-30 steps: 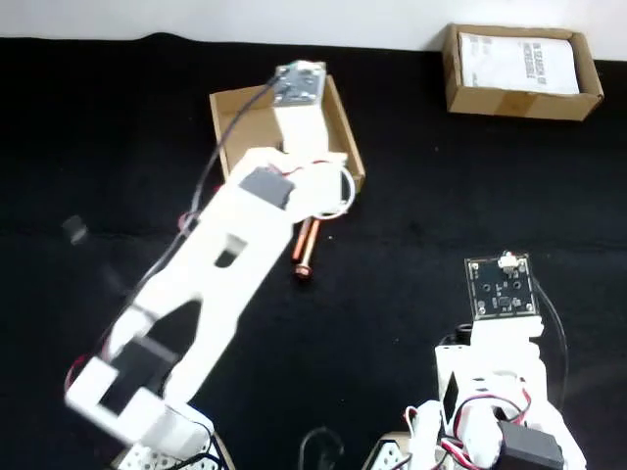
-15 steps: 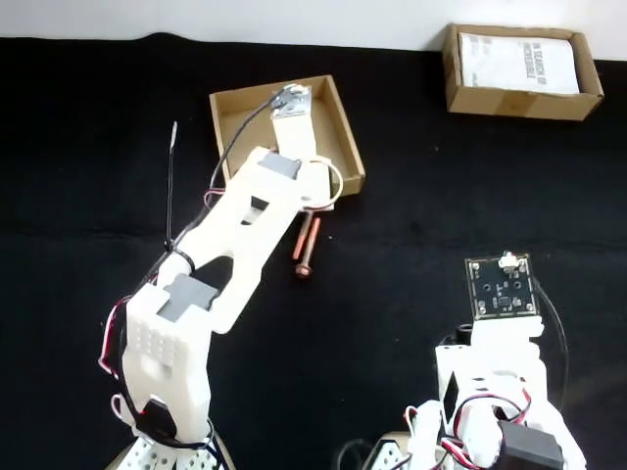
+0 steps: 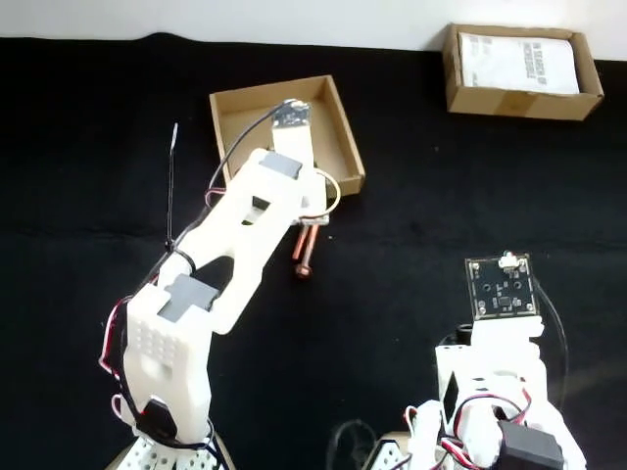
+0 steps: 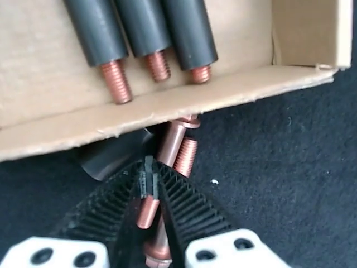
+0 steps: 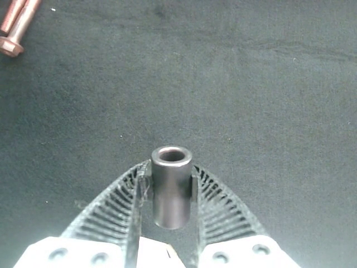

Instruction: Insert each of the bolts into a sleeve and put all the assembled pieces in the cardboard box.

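1. The left arm (image 3: 235,245) is stretched out across the black table (image 3: 441,196), with its wrist right over the near wall of the cardboard box (image 3: 235,98).
2. The left gripper (image 4: 148,176) hangs just outside that wall. Its toothed fingers (image 4: 189,206) are pressed together at the tips, with nothing pinched as far as I can see.
3. There are two bolts (image 3: 304,250) lying side by side on the table, right up against the outside of the box. In the left wrist view they show through the gap behind the closed fingers (image 4: 170,146), and one bolt head sits right at the cardboard.
4. Inside the box (image 4: 167,106) there are three assembled pieces (image 4: 148,28) lined up next to each other. They're dark sleeves with copper thread poking out of the ends that face the near wall.
5. The right arm (image 3: 500,392) is folded back at the near edge of the table, well apart from the box.
6. The right gripper (image 5: 171,170) is pinching a sleeve (image 5: 171,195) between its fingers, and the open bore points away from the wrist. It's held above bare table, and the bolts (image 5: 12,30) are way off in the corner of that view.
7. A second box (image 3: 519,98) with a printed sheet of paper (image 3: 517,61) in it sits at the far right of the table.
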`<state>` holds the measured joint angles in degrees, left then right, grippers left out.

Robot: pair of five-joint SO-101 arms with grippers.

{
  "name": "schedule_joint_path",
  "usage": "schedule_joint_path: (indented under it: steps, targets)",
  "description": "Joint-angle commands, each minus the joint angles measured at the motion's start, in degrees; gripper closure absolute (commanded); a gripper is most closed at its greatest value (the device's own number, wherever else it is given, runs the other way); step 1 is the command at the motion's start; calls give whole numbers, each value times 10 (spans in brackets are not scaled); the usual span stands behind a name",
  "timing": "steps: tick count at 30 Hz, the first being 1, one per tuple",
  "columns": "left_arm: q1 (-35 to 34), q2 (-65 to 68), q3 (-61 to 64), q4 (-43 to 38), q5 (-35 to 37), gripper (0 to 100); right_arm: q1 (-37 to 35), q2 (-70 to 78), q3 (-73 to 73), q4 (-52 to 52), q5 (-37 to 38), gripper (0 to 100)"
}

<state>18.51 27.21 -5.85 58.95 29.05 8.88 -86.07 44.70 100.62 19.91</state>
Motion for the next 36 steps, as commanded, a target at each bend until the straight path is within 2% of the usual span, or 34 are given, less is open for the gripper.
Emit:
schedule_joint_path:
  steps: [1, 5, 12, 20, 36]
  targets:
    - [12, -59, -25, 4, -17, 991, 2, -3, 0, -2, 7, 991]
    - [36, -90, -21, 4, -113, 991, 2, -3, 0, -2, 7, 991]
    - [38, -92, -19, -1, -177, 991, 2, -3, 0, -2, 7, 991]
    - [30, -34, -24, -1, -181, 991, 1, -3, 1, -2, 7, 991]
    - [33, -25, -17, 4, -178, 991, 1, -3, 1, -2, 7, 991]
